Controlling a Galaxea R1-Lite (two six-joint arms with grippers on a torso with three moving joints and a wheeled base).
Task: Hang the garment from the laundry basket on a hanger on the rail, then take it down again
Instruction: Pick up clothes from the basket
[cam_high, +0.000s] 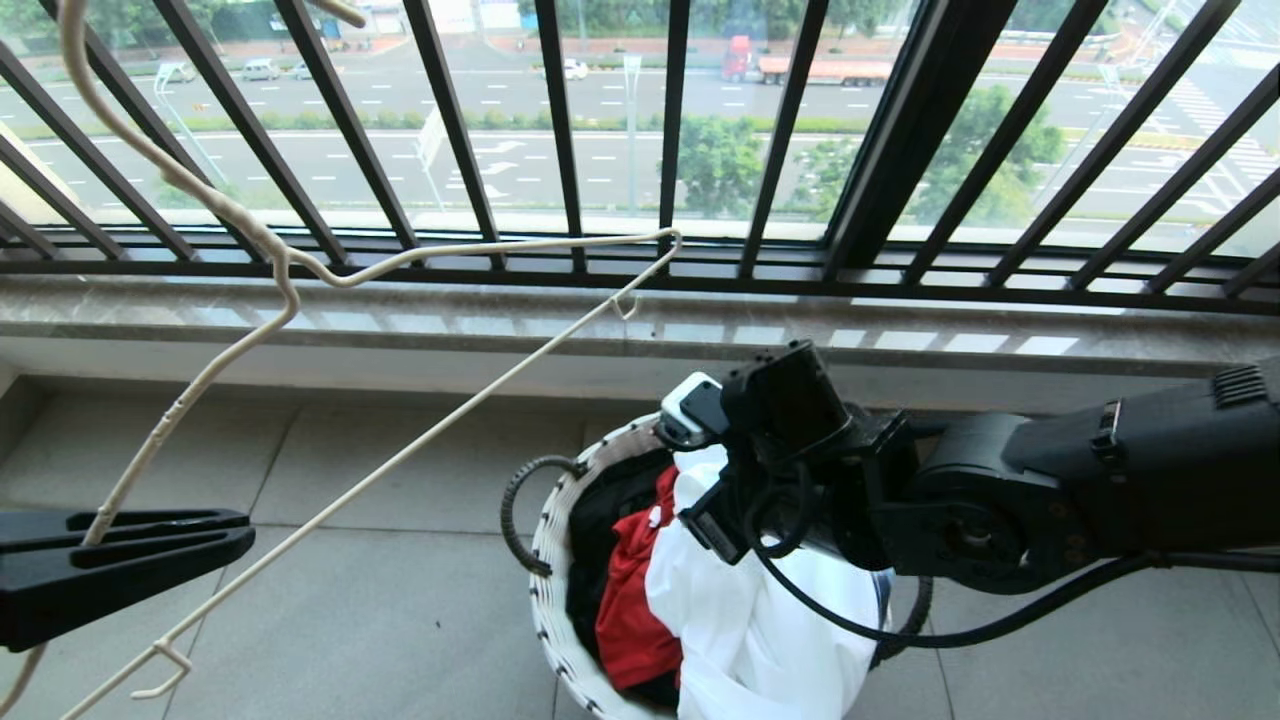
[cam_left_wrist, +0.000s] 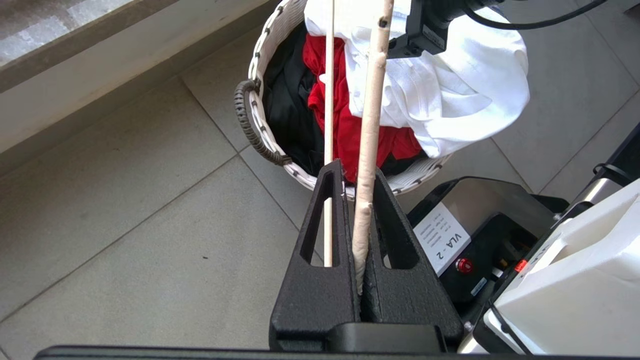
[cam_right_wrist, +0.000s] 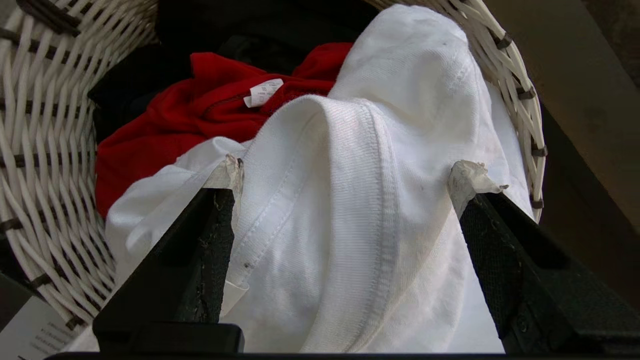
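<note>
The hanger (cam_high: 400, 463), thin cream-white wire, slants up across the left of the head view, one of its shoulder arms (cam_left_wrist: 371, 125) clamped in my left gripper (cam_high: 248, 530) (cam_left_wrist: 356, 170), which is shut on it. The laundry basket (cam_high: 548, 560) (cam_right_wrist: 45, 150) stands on the tiled floor below the window ledge. The garment (cam_high: 780, 640) (cam_left_wrist: 450, 100), a white T-shirt, lies crumpled on top and spills over the rim; its print is hidden. My right arm (cam_high: 1000, 500) reaches down into the basket. My right gripper (cam_right_wrist: 349, 170) is open, its fingers either side of the ribbed collar (cam_right_wrist: 360, 225). The rail is out of view.
A red cloth (cam_high: 630, 610) (cam_right_wrist: 190, 110) and a black cloth (cam_high: 600, 520) lie in the basket beside the T-shirt. A stone ledge (cam_high: 400, 320) and the black barred window railing (cam_high: 560, 130) stand behind. My own base (cam_left_wrist: 480, 220) sits close to the basket.
</note>
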